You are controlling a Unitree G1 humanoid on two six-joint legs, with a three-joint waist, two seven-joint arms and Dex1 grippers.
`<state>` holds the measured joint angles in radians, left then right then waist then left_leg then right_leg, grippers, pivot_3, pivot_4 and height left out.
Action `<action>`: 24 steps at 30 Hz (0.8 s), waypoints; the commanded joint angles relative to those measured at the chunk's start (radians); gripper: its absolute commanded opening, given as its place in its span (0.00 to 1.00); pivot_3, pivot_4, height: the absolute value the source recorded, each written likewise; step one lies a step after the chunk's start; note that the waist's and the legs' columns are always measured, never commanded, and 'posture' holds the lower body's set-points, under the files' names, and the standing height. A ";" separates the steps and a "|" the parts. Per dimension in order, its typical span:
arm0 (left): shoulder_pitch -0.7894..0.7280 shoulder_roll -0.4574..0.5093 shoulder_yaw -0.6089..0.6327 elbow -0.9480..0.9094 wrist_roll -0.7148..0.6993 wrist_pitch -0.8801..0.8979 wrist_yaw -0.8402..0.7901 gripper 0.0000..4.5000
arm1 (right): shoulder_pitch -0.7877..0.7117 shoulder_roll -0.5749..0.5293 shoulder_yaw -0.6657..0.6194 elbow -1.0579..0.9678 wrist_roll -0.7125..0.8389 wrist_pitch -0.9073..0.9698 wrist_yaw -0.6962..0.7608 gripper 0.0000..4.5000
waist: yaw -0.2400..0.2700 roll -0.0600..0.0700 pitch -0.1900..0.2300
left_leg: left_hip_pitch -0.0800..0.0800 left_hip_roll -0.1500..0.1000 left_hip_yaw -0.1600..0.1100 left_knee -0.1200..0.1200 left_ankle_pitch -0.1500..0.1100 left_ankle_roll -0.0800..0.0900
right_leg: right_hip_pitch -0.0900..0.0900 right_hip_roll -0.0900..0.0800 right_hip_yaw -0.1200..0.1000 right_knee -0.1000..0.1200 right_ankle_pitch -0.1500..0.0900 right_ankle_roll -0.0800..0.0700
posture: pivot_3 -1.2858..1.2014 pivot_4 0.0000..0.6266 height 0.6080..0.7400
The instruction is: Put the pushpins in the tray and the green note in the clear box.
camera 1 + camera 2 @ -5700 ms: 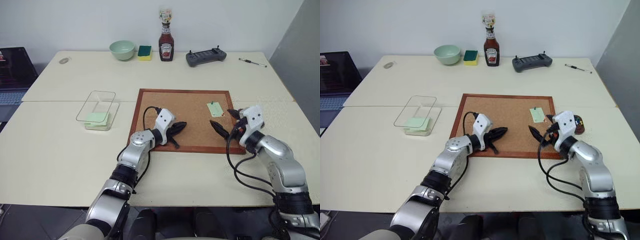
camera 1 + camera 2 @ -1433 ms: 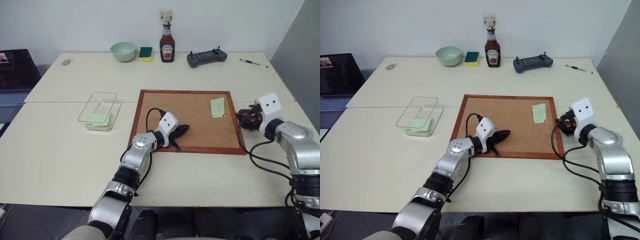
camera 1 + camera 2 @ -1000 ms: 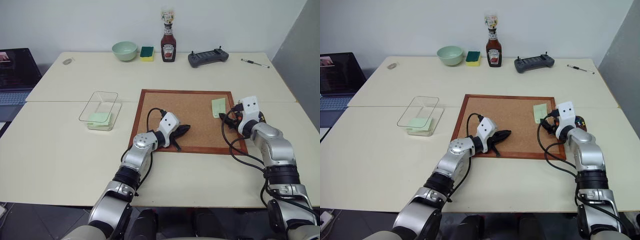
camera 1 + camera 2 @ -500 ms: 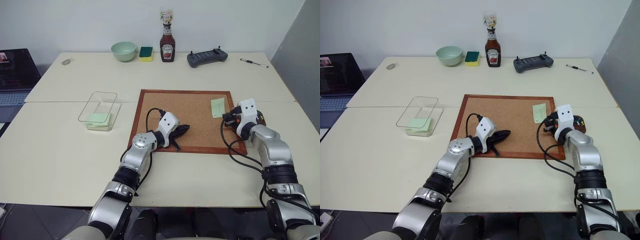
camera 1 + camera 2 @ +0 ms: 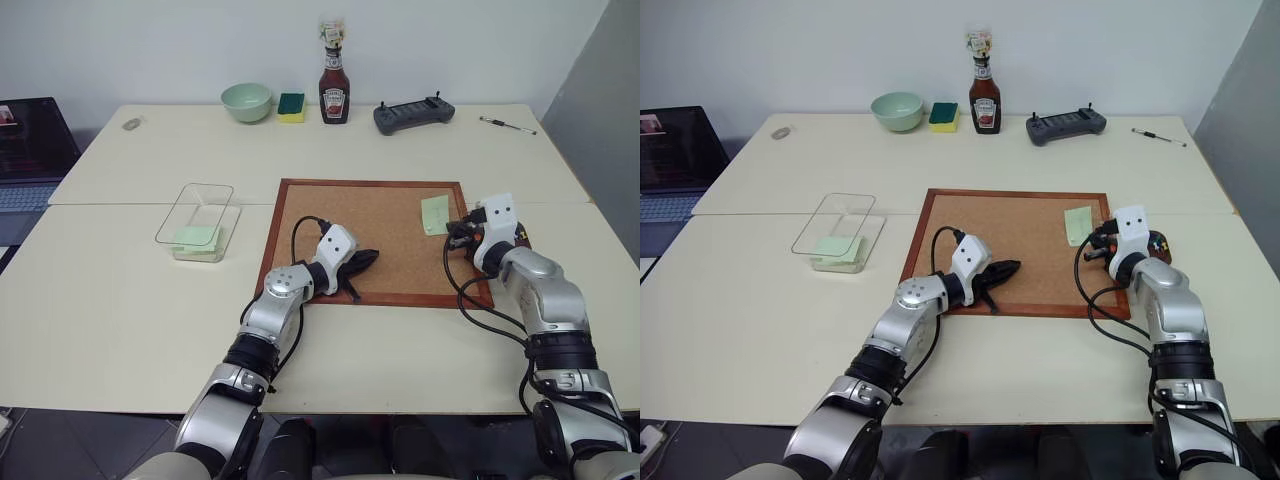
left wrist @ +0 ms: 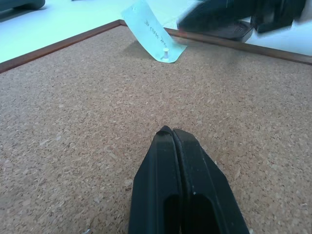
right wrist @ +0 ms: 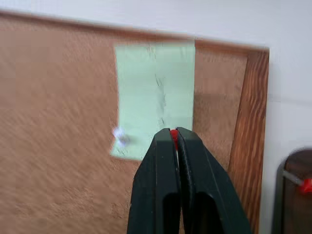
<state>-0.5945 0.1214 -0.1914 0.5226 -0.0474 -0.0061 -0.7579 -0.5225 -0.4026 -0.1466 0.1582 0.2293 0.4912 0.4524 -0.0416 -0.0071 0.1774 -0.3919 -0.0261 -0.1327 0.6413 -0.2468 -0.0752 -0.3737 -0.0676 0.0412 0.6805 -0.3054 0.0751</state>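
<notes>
wall (image 5: pixel 150 40): plain white | tables (image 5: pixel 120 300): two cream tops, pushed together | right: grey panel (image 5: pixel 600 110)

Rough, speckled, matt cork on the board (image 5: pixel 365 235), framed in smooth reddish wood. Thin pale paper for the note (image 7: pixel 153 95). Clear glossy plastic for the box (image 5: pixel 193 212). Smooth black matt plastic on the right gripper (image 7: pixel 174 139), with a red plastic pin (image 7: pixel 172 136) pinched between.
</notes>
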 commanded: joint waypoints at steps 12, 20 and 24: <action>0.033 0.012 -0.037 -0.001 0.017 0.021 -0.023 0.00 | 0.067 -0.158 0.008 -0.119 -0.110 -0.078 -0.029 0.00 | 0.001 0.000 0.000 | 0.000 0.000 0.000 0.000 0.000 0.000 | 0.000 0.000 0.000 0.000 0.000 0.000 | 0.52 0.24 1.00; 0.032 0.012 -0.041 -0.003 0.012 0.021 -0.025 0.00 | 0.116 -0.251 0.051 -0.085 -0.217 -0.110 -0.029 0.00 | -0.007 0.000 0.000 | 0.001 0.000 0.001 -0.001 0.000 0.000 | 0.000 0.000 0.000 0.000 0.000 0.000 | 0.52 0.24 1.00; 0.031 0.010 -0.041 -0.004 0.012 0.023 -0.026 0.00 | 0.124 -0.260 0.064 -0.081 -0.226 -0.077 -0.010 0.00 | -0.005 0.000 0.000 | 0.000 0.000 0.001 0.000 0.000 0.000 | 0.000 0.000 0.000 0.000 0.000 0.000 | 0.52 0.24 1.00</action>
<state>-0.5900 0.1355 -0.2068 0.5073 -0.0449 -0.0046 -0.7703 -0.3994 -0.6404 -0.0802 0.0935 0.0147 0.4048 0.4328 -0.0469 -0.0071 0.1773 -0.3916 -0.0260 -0.1320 0.6408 -0.2469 -0.0751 -0.3734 -0.0674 0.0414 0.6801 -0.3055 0.0752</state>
